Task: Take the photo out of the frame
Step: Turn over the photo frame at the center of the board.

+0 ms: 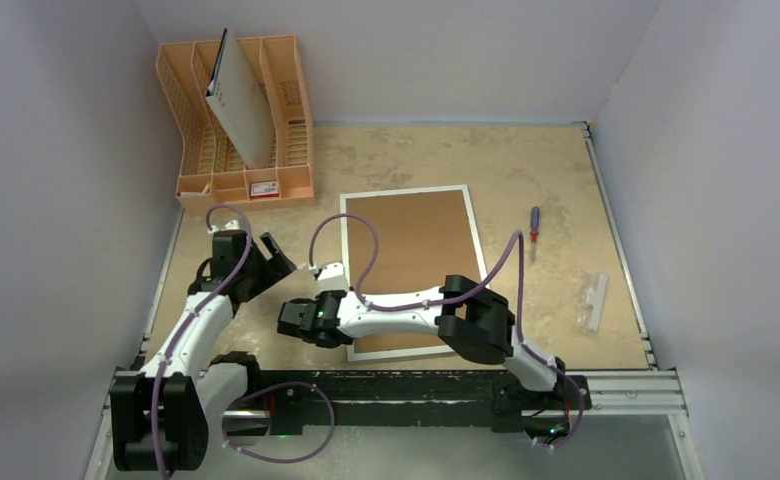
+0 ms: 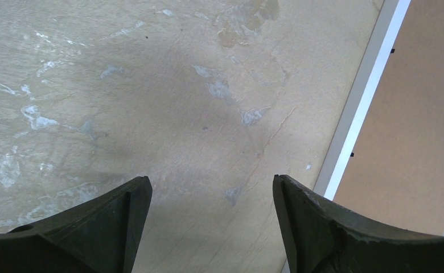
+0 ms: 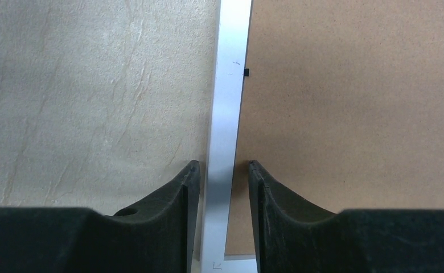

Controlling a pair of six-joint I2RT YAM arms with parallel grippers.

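The frame (image 1: 416,240) lies back up in the middle of the table, with a narrow white border around its brown fibreboard back (image 3: 350,102). The photo is hidden under that back. My right gripper (image 3: 223,165) points down at the frame's left border (image 3: 231,85), close to the near-left corner. One finger stands outside the border over the table and the other over the brown back, with narrow gaps on both sides. In the top view the right gripper (image 1: 328,328) is mostly covered by its wrist. My left gripper (image 2: 211,182) hangs open over bare table, left of the frame (image 2: 413,125).
An orange plastic rack (image 1: 201,150) stands at the back left with a grey-white holed board (image 1: 241,105) leaning in it. A small blue-handled screwdriver (image 1: 534,224) lies right of the frame. A clear plastic piece (image 1: 595,300) lies near the right edge.
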